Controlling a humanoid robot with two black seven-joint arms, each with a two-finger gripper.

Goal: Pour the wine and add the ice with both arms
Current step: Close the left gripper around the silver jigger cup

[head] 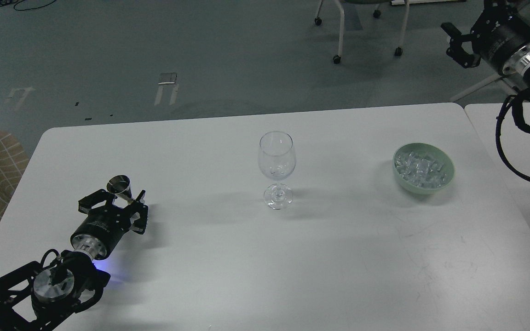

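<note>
While left gripper (pixel 114 200) straddles jigger (pixel 119 185); glass (pixel 277 168) central, ice (pixel 421 169) right

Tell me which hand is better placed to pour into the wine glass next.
Left. The left hand is at the steel jigger on the table, fingers around it. The right hand hangs raised beyond the table's far right corner, empty, farther from the glass.

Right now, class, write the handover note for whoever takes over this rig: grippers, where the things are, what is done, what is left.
Left gripper: at the jigger on the table's left side; grip not clear.
Right gripper: open, raised at far right, holding nothing.
Wine glass: upright at centre, looks empty.
Ice: heaped in the green bowl, right of the glass.
Done: neither step.
Left: pour the wine, add ice.
</note>
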